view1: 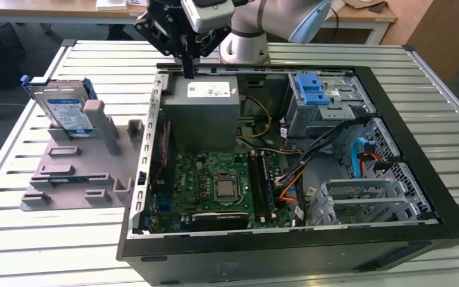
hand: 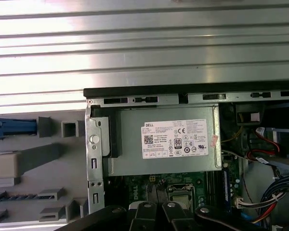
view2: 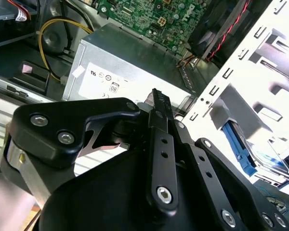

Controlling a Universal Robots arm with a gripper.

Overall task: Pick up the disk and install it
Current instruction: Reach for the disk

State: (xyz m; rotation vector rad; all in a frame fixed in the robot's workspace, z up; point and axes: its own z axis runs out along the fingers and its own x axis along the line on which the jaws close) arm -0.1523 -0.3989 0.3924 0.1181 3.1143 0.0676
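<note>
Jaws closed together, empty, over grey metal box with white sticker (view1: 204,110) inside open black computer case (view1: 293,250) | flat blue-railed metal disk (view1: 67,112) upright in grey plastic fixture (view1: 64,179), well apart

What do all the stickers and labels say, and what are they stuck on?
White sticker on the grey metal box: rows of tiny print and round marks, too small to read for sure apart from "DELL" and "80".
White-and-blue label on the disk, which stands in the grey holder: print too small to read.
Green board inside the case: tiny markings, not readable.
No other words or signs can be made out.
</note>
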